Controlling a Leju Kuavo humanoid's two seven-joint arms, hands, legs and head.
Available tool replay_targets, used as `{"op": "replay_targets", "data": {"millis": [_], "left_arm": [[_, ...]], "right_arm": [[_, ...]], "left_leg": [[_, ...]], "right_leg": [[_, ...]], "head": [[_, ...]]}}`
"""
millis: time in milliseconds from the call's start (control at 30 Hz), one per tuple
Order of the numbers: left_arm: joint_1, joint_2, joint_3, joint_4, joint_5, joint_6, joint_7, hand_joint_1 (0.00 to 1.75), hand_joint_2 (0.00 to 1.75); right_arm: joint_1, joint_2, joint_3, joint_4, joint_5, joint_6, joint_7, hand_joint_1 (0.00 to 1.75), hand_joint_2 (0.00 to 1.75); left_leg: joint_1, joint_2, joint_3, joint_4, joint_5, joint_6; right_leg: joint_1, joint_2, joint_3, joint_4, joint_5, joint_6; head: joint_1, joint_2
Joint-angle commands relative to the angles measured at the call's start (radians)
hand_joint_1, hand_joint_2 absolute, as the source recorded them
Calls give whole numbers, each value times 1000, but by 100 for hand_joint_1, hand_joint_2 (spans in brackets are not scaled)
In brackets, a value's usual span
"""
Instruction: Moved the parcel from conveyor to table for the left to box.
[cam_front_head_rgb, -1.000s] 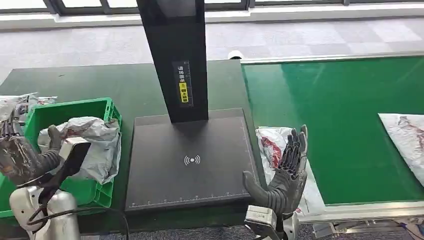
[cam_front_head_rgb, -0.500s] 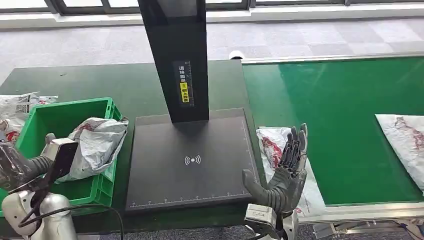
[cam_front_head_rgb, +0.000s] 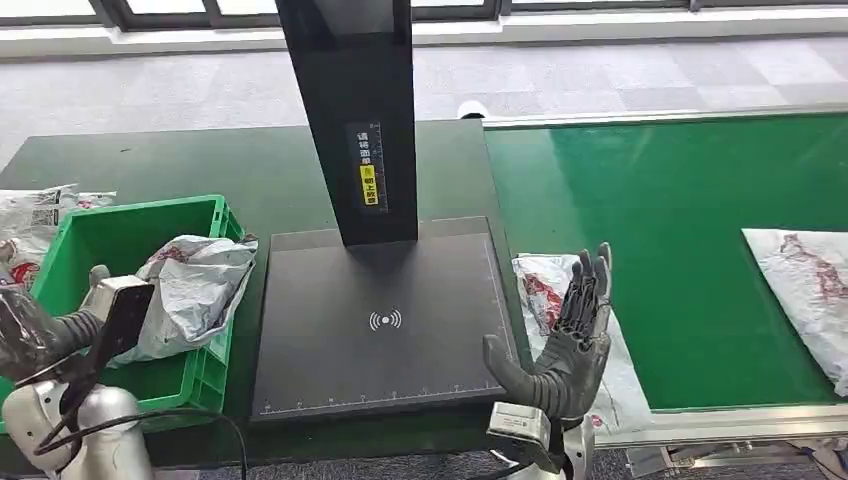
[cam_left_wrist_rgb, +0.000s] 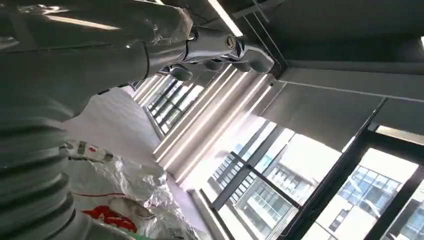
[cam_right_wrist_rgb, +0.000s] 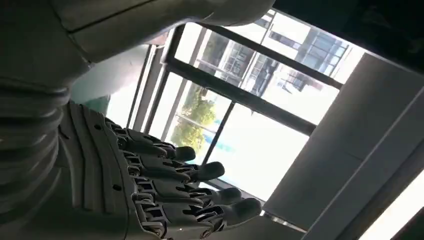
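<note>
A crumpled grey-white parcel (cam_front_head_rgb: 195, 290) lies in the green bin (cam_front_head_rgb: 120, 225) on the dark table, leaning on the bin's right wall. My left hand (cam_front_head_rgb: 35, 335) hangs at the bin's near left corner, clear of that parcel; in the left wrist view its fingers (cam_left_wrist_rgb: 235, 50) are stretched out and hold nothing. A white parcel with red print (cam_front_head_rgb: 545, 290) lies at the near left end of the green conveyor (cam_front_head_rgb: 680, 200). My right hand (cam_front_head_rgb: 570, 345) stands just in front of it, palm leftward, fingers (cam_right_wrist_rgb: 200, 172) straight and apart, empty.
A black scan plate (cam_front_head_rgb: 380, 320) with a tall black column (cam_front_head_rgb: 350, 110) sits between bin and conveyor. Another white parcel (cam_front_head_rgb: 805, 280) lies at the conveyor's right edge. More bagged parcels (cam_front_head_rgb: 40, 210) rest on the table behind the bin.
My left hand has drawn back to the left off the parcel in the bin, which now lies free. The parcel at the conveyor's right has crept leftward. My right hand barely moved.
</note>
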Motion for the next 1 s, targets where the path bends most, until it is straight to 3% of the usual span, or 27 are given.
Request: {"op": "replay_targets", "data": {"millis": [33,100,167,200,300,1000], "left_arm": [[150,-5,-159,-256,538,-1,-170,0,175],[180,-5,-177,-284,554,-1,-170,0,175],[176,-5,-168,-290,546,-1,-170,0,175],[169,-5,-169,-286,551,-1,-170,0,175],[157,-5,-165,-276,547,-1,-170,0,175],[153,-5,-166,-268,539,-1,-170,0,175]], "right_arm": [[-182,4,-415,371,569,3,414,0,175],[-215,-23,-501,437,541,3,402,0,175],[-251,3,-642,494,615,3,372,0,175],[-264,5,-700,532,686,3,422,0,175],[-264,2,-720,539,682,3,409,0,175],[-270,14,-744,557,712,3,431,0,175]], "left_leg": [[1,1,4,-4,1,1],[1,2,3,-3,0,1],[1,2,6,-4,1,2],[0,-1,3,-2,1,2],[-1,-6,3,-2,1,3],[-1,-3,4,-3,1,2]], "right_leg": [[1,0,5,-5,2,0],[1,1,4,-5,2,0],[1,1,6,-7,2,1],[0,-2,4,-4,1,1],[-1,-6,6,-4,0,2],[-1,-3,5,-3,0,1]], "head": [[0,0],[0,0],[0,0],[0,0],[0,0],[0,0]]}}
